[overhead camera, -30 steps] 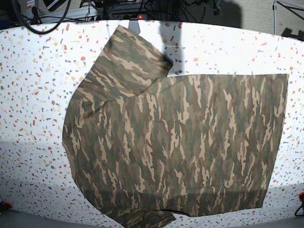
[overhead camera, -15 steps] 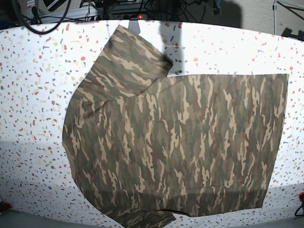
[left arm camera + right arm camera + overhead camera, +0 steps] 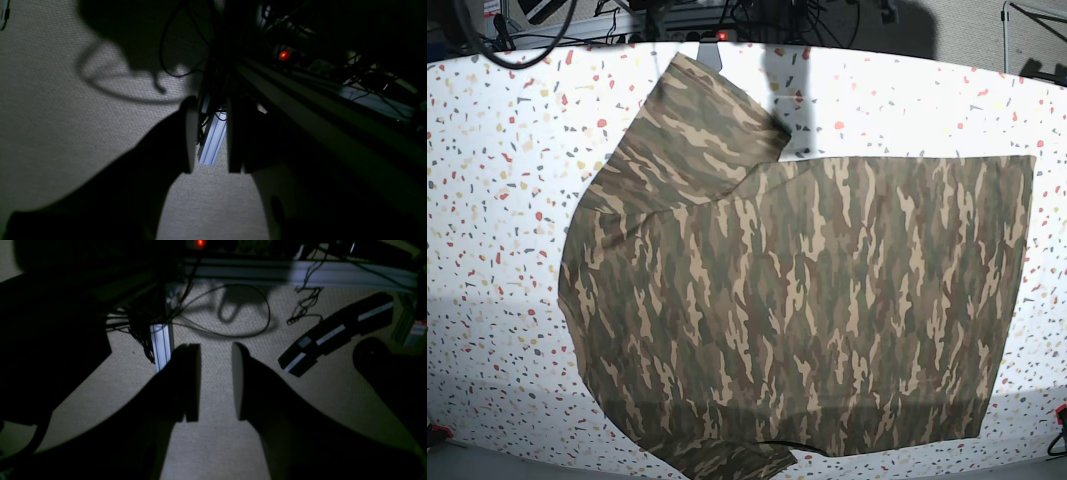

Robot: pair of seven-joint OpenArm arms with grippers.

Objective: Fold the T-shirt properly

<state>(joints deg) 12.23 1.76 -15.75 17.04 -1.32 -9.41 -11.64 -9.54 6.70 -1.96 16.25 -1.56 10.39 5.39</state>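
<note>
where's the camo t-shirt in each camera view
Base: the T-shirt lies spread flat across the middle of the speckled table.
Left wrist: not in it; only floor and cables.
Right wrist: not in it; only floor and cables.
Shared landmark: the red indicator light.

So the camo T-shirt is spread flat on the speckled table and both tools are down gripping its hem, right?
Not quite. The T-shirt is spread on the speckled table, but neither tool grips it: in the wrist views the left tool and right tool stand open and empty over carpet.
</note>
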